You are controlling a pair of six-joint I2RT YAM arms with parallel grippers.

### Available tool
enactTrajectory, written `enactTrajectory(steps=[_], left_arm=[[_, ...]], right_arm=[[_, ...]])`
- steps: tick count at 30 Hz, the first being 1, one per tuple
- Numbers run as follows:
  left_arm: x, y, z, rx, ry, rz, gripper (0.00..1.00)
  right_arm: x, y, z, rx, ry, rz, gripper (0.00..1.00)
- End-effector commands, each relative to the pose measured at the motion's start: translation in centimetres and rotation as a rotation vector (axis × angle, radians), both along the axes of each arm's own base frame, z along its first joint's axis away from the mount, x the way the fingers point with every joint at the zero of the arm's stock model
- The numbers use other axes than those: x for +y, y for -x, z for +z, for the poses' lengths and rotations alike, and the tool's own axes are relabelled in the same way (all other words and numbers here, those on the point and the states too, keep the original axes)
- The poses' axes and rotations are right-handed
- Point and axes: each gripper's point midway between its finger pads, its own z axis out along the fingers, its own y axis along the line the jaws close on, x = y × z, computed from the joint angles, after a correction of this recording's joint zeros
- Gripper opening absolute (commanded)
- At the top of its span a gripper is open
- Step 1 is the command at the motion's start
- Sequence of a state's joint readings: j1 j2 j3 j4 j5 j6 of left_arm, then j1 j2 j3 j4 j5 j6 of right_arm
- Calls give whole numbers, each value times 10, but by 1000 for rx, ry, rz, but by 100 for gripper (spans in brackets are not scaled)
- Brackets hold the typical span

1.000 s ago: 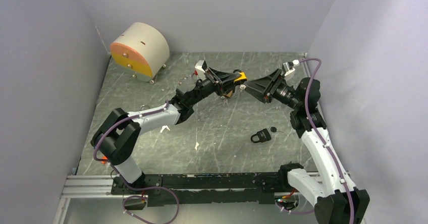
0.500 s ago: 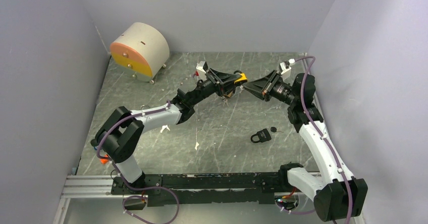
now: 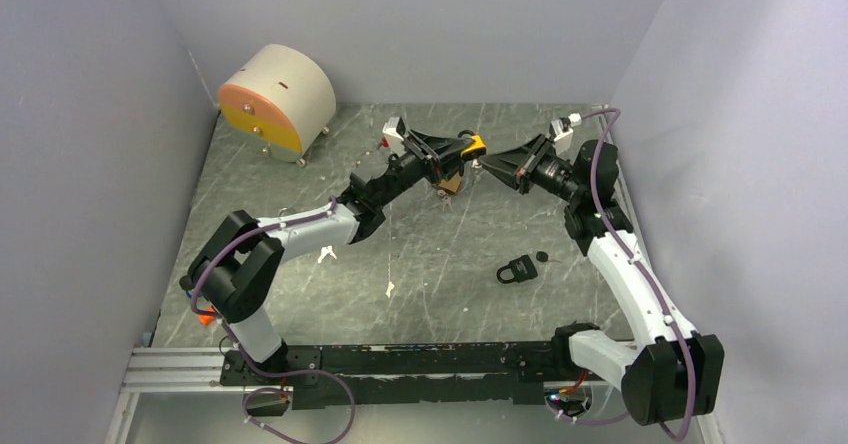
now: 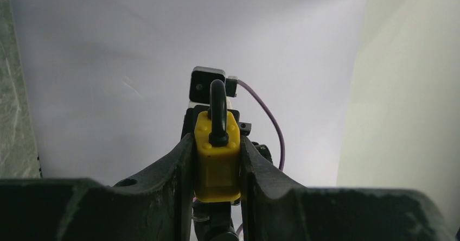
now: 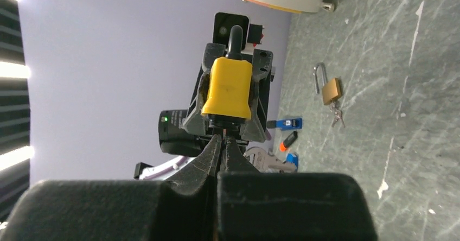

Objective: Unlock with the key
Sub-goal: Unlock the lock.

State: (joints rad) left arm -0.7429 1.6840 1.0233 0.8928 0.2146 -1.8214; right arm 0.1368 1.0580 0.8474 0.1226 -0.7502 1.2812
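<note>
Listing by size, we begin with the tabletop (image 3: pixel 420 254), dark green, marbled and scuffed with pale streaks, walled on three sides in pale grey.

- Drum-shaped block (image 3: pixel 277 97): cream body with an orange and yellow face, standing at the far left corner.
- Left arm (image 3: pixel 300 229): reaching out over the far middle of the tabletop.
- Right arm (image 3: pixel 625 274): reaching toward the same spot from the opposite side, so the two wrists face each other.
- Left claw (image 3: pixel 466 150): partly open, its two fingers clamped on the flanks of the yellow padlock and holding it clear of the tabletop.
- Right claw (image 5: pixel 223 139): fingers pressed fully together, the tips set against the bottom end of the yellow padlock. We cannot tell whether a key is pinched between them.
- Yellow padlock (image 4: pixel 217 165): black shackle pointing away from the right claw.
- Black padlock (image 3: pixel 517 269): lying flat on the tabletop, near the right arm.
- Brass padlock (image 5: pixel 331 89): lying on the tabletop below the raised wrists, silver shackle up-frame, with small keys (image 5: pixel 337 117) trailing from its base.
- Small black piece (image 3: pixel 542 256): just beside the black padlock.
- White scraps (image 3: pixel 390 289): scattered near the left arm.
</note>
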Motion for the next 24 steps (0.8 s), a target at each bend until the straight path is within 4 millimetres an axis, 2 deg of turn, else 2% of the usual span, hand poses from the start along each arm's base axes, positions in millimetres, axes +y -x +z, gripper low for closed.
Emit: enactTrajectory(steps=[1,7,12,14,17,19,21,24], left_arm=[[0,35,70,-174,117,-62,2],[-2,40,64,-212,65,-69,2],[-2,46,62,-206,64,-100,3],[-3,49,65,-187,84,-120,3],[-6,57,80,-161,140,-149,3],[-6,60,88,-149,167,-162,2],[-3,61,92,-143,204,-164,2],[0,61,94,-150,225,-152,2]], right_arm=[[7,-20,32,-55,-118,-83,0],[10,-24,56,43,-298,-81,0],[13,-25,56,122,-372,-53,0],[12,-31,56,60,-289,-82,0],[11,-46,53,-156,2,-158,0],[17,-45,49,-285,143,-161,0],[22,-41,46,-349,190,-147,0],[23,-42,36,-302,197,-150,0]])
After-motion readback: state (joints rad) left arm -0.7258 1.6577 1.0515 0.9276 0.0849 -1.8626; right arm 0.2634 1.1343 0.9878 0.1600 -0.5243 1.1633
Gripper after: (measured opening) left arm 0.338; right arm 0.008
